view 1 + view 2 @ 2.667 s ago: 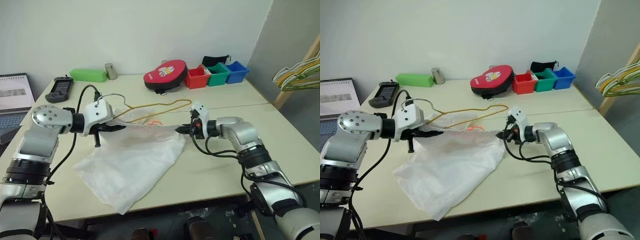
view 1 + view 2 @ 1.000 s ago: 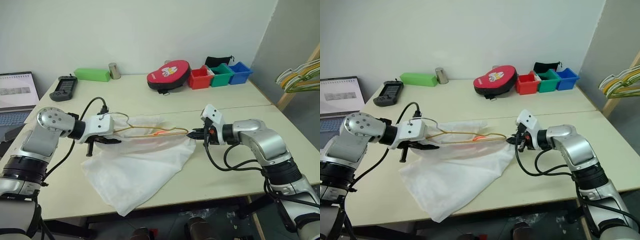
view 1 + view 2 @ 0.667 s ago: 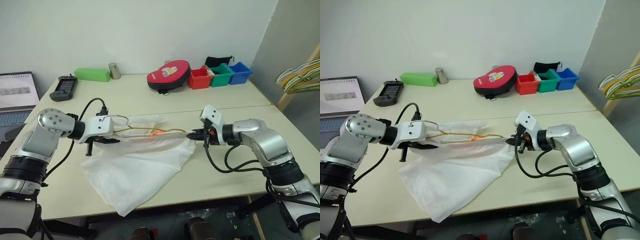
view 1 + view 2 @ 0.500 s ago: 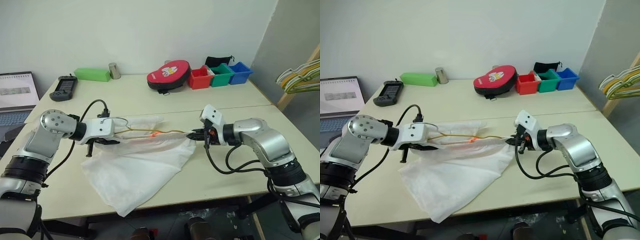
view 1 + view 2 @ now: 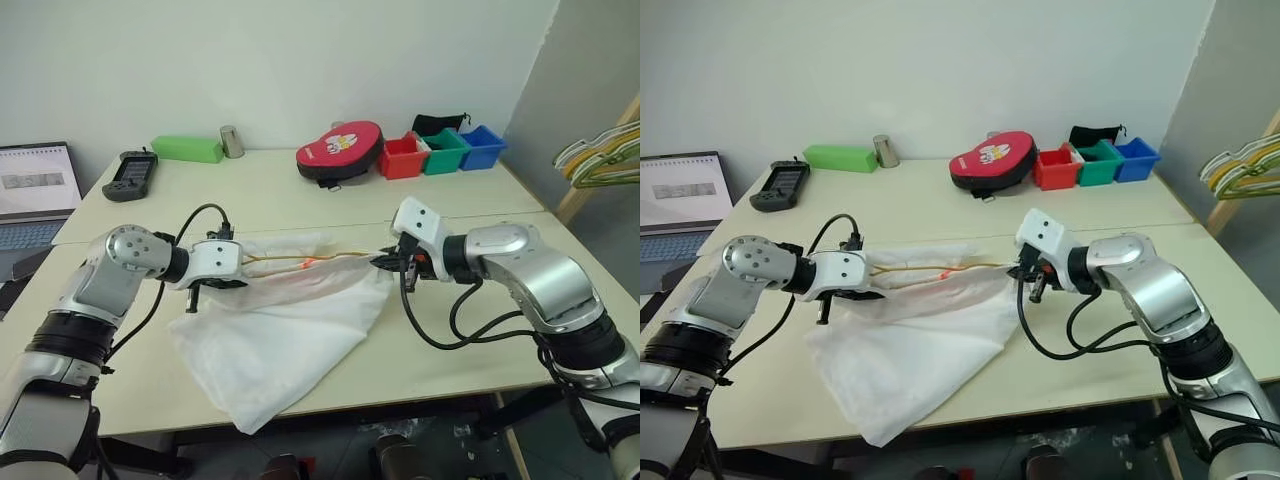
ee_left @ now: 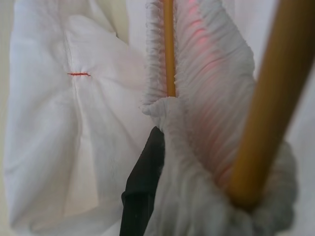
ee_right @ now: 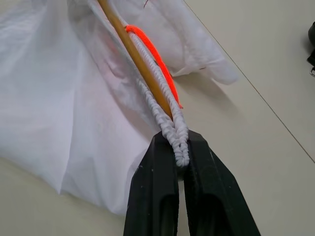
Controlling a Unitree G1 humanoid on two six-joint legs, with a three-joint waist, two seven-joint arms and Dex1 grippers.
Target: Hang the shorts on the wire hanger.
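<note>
Waistband drawn taut — shorts [image 5: 275,335] stretched along wire hanger [image 5: 930,266].

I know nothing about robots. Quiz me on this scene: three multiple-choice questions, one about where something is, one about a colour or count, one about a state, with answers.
1. Where are the three small bins?
A. far right of the table
B. on the floor
C. beside the laptop

2. What colour is the wire hanger?
A. blue
B. yellow-orange
C. black

3. How are the right gripper fingers?
A. wide open
B. holding a cup
C. pinched on the shorts waistband

Answers: 1 A, they sit at the back right by the red case. 2 B, the wire shows yellow-orange inside the waistband. 3 C, the right wrist view shows the gathered white hem between both fingers.
</note>
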